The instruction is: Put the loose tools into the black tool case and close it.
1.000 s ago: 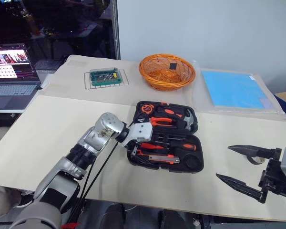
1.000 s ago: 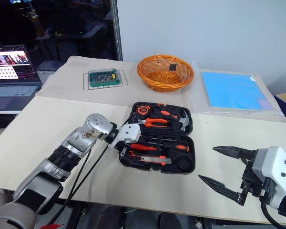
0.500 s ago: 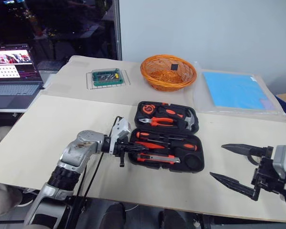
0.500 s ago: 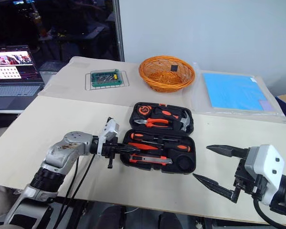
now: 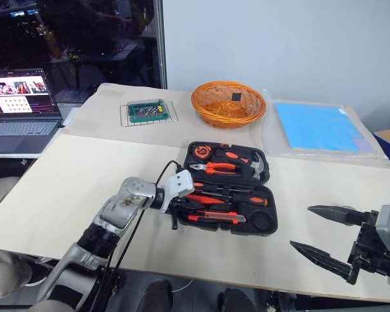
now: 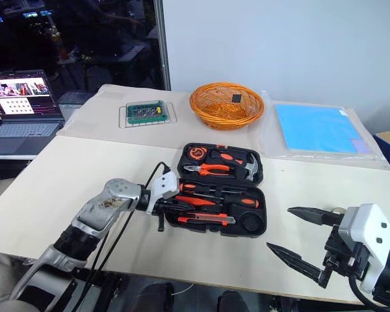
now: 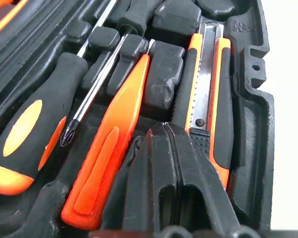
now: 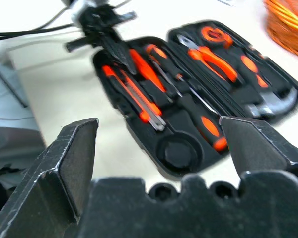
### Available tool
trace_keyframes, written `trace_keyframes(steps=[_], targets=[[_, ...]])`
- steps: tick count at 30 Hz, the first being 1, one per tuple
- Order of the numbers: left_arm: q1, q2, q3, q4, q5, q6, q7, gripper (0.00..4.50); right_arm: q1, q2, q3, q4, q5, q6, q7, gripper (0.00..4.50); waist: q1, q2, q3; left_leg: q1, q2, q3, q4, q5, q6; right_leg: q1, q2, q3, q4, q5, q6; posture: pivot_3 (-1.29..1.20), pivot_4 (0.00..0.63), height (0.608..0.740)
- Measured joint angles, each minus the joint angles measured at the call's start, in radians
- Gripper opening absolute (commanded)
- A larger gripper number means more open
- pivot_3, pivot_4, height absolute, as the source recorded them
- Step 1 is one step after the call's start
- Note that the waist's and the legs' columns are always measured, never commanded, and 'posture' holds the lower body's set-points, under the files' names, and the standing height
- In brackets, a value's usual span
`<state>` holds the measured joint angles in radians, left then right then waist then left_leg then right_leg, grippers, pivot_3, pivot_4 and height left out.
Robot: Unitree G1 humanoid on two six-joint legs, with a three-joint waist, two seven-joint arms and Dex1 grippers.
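The black tool case [image 5: 270,195] lies open at the table's middle. Its near half holds two screwdrivers [image 7: 114,153] with orange-and-black handles and a tool with a plain orange handle. An orange-and-black utility knife [image 7: 208,84] lies along the front edge, and an empty round recess sits at the right end. My left gripper [image 5: 176,209] is shut with nothing between its fingers. Its tips [image 7: 164,130] rest in the case's left end, between an orange handle and the knife. My right gripper [image 5: 301,227] hangs open to the right of the case, near the front edge.
The case's far half holds orange-handled pliers [image 5: 214,168] and a hammer [image 5: 255,167]. Behind it stand an orange wicker basket [image 5: 228,103], a green board on a wire tray [image 5: 147,110] and a blue sheet [image 5: 317,125]. A laptop [image 5: 23,107] sits far left.
My left gripper has shut and sunk from above the case's left end down into it. My right gripper has stayed open and hardly moved. The view has shifted slightly.
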<state>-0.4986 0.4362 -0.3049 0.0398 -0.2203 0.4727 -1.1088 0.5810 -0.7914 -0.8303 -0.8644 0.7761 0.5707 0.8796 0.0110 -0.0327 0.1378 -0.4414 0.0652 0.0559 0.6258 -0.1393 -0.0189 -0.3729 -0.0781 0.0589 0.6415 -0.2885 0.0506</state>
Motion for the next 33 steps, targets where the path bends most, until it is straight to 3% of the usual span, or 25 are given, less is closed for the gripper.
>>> trace_keyframes(steps=[1,4,9,13,21,25,33], targets=[[0.02,-0.01,0.033,-0.032,-0.053,-0.009,-0.007,0.04,0.014,0.001,-0.002,-0.003,-0.03,0.028,-0.054,4.5,0.0,-0.001,0.002,-0.004,0.0,0.0,0.0,0.0,0.0,-0.003,0.0,0.0,0.001,0.002,-0.004,0.0,0.15,0.74],[0.016,0.019,0.116,-0.126,-0.145,0.026,-0.027,0.73,0.019,0.001,-0.006,-0.002,-0.087,0.097,-0.151,4.5,0.0,-0.001,0.002,-0.011,0.0,0.001,0.0,0.002,0.004,-0.011,0.001,0.0,0.002,0.005,-0.008,0.0,0.15,0.74],[-0.049,0.048,0.212,-0.236,-0.292,0.134,-0.026,2.55,-0.019,-0.104,-0.023,0.105,-0.129,0.335,-0.265,4.5,-0.001,0.0,0.003,-0.013,-0.001,0.001,0.001,0.005,0.008,-0.013,0.002,0.001,0.002,0.005,-0.007,0.0,0.15,0.74],[-0.082,0.049,0.211,-0.286,-0.349,0.208,-0.012,3.94,-0.118,-0.188,-0.002,0.231,-0.169,0.443,-0.309,4.5,-0.002,-0.001,0.003,-0.014,-0.002,0.0,0.001,0.005,0.008,-0.014,0.002,0.002,0.002,0.005,-0.006,0.0,0.15,0.74],[-0.163,0.066,0.15,-0.318,-0.396,0.255,-0.04,3.94,-0.453,-0.345,0.345,0.446,-0.207,0.559,-0.355,4.5,-0.02,0.0,0.005,-0.015,-0.003,-0.001,0.0,0.005,0.009,-0.015,0.003,0.004,0.002,0.008,0.002,0.0,0.15,0.74],[-0.169,0.059,0.136,-0.316,-0.396,0.254,-0.031,3.96,-0.568,-0.388,0.51,0.567,-0.256,0.549,-0.33,3.48,-0.02,0.0,0.005,-0.016,-0.004,-0.001,0.001,0.005,0.01,-0.016,0.003,0.005,0.001,0.008,0.003,0.0,0.15,0.74],[-0.17,0.043,0.123,-0.31,-0.396,0.245,-0.015,3.96,-0.778,-0.392,0.761,0.814,-0.378,0.497,-0.266,3.48,-0.025,0.001,0.007,-0.016,-0.005,-0.001,0.001,0.005,0.01,-0.016,0.003,0.007,0.002,0.008,0.004,0.0,0.15,0.74]])
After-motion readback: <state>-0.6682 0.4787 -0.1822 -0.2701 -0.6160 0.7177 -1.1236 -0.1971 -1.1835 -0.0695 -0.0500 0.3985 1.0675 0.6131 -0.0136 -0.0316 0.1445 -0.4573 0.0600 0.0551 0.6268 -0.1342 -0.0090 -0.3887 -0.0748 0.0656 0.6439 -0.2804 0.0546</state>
